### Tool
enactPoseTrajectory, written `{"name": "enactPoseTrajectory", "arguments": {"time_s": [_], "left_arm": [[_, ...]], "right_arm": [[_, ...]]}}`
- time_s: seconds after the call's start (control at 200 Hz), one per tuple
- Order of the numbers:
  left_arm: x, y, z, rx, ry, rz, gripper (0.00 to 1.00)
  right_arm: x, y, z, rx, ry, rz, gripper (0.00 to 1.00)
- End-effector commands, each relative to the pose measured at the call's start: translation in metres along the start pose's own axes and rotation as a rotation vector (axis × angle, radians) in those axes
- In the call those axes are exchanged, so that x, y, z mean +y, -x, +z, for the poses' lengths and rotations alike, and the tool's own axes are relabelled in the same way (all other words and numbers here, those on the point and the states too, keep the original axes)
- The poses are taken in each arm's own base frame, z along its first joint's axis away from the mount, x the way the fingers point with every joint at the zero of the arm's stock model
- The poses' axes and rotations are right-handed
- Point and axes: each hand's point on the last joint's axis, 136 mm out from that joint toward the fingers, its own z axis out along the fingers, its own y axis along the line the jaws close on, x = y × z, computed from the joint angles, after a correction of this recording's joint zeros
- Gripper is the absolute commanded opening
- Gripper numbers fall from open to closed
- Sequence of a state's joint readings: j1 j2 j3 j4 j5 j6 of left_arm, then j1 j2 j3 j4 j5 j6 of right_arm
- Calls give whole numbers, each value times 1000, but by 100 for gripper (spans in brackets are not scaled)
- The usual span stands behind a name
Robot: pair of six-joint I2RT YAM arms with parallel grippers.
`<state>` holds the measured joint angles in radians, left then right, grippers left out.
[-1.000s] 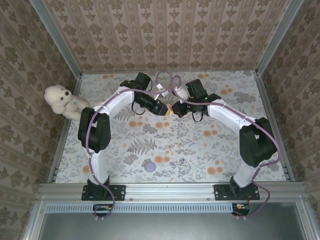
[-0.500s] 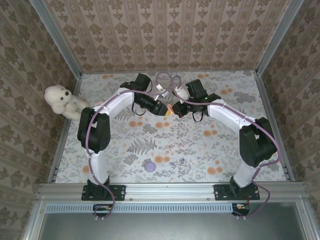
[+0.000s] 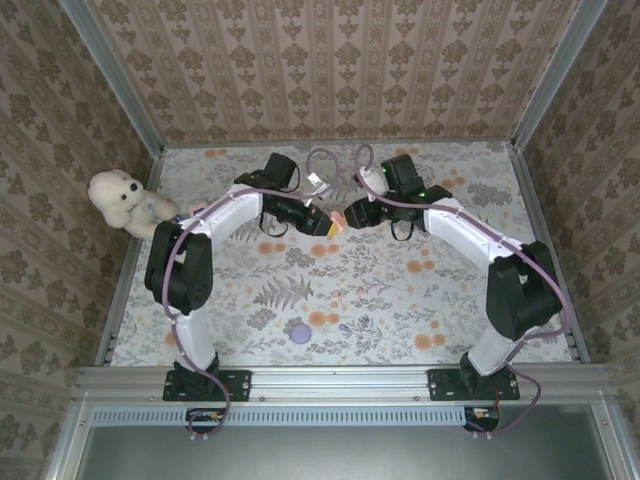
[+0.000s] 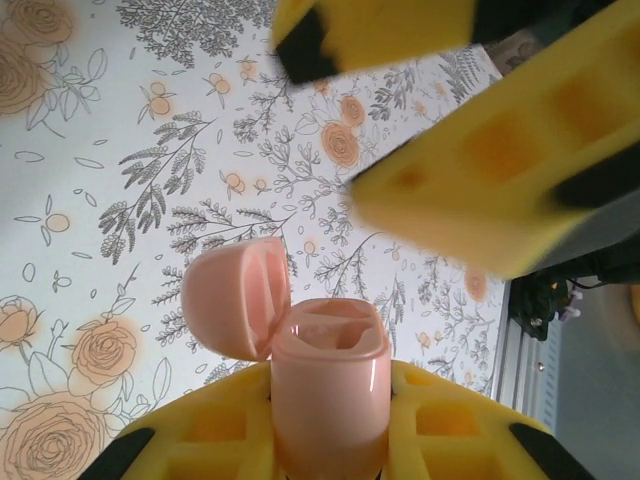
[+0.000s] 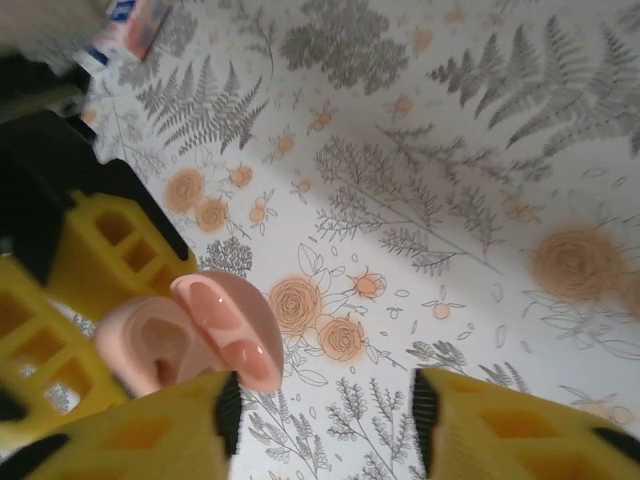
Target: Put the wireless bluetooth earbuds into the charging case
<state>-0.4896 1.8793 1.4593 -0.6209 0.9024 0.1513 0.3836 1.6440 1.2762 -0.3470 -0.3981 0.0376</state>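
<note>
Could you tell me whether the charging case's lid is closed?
No, the lid is swung open to the side of the pink charging case.

Overhead view down on whole table (image 3: 400, 300), both wrist views close, sharing pink case (image 4: 330, 385)

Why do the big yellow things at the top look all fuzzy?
Left wrist view: the right gripper is smeared, probably from moving fast, while the pink case is sharp. Right wrist view: that case looks soft, the tablecloth clearer.
</note>
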Motion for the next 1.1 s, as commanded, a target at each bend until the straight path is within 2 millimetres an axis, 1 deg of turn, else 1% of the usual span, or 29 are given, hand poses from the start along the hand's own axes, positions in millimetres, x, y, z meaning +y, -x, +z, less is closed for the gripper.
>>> {"name": "enactPoseTrajectory", "arguments": {"time_s": [0.0, 0.07, 0.165, 0.265, 0.375, 0.405, 0.51, 0.555, 0.68, 0.765, 0.805, 0.83, 0.835, 0.855, 0.94, 1.095], "left_arm": [[-6, 10, -12, -56, 43, 45, 0], [-5, 9, -14, -76, 68, 56, 0], [0, 12, -17, -118, 119, 68, 0], [8, 14, -22, -174, 204, 83, 0], [13, 15, -25, -264, 272, 145, 0], [20, 16, -27, -292, 323, 157, 0], [24, 19, -33, -404, 409, 243, 0], [24, 19, -34, -446, 440, 285, 0], [22, 21, -40, -557, 506, 396, 0], [19, 21, -44, -633, 530, 465, 0], [19, 19, -47, -674, 551, 485, 0], [15, 24, -52, -722, 564, 512, 0], [17, 22, -52, -718, 569, 507, 0], [16, 23, -56, -751, 583, 520, 0], [15, 25, -70, -851, 635, 537, 0], [12, 26, -80, -934, 656, 552, 0]], "right_arm": [[5, 10, -31, -66, 3, 44, 59], [3, 6, -38, -68, -14, 86, 62], [-3, -5, -42, -44, -57, 162, 63], [-14, -25, -43, -15, -124, 270, 64], [-15, -50, -38, 27, -147, 379, 64], [-15, -57, -36, 41, -157, 397, 64], [-7, -84, -26, 104, -189, 428, 64], [-1, -94, -21, 133, -192, 427, 64], [16, -123, -2, 224, -216, 393, 64], [24, -139, 11, 279, -224, 379, 63], [27, -145, 16, 298, -224, 373, 63], [29, -147, 18, 309, -223, 366, 62], [30, -148, 19, 312, -223, 365, 62], [32, -151, 22, 321, -223, 359, 62], [42, -156, 29, 343, -215, 329, 61], [57, -162, 39, 376, -207, 278, 57]]}}
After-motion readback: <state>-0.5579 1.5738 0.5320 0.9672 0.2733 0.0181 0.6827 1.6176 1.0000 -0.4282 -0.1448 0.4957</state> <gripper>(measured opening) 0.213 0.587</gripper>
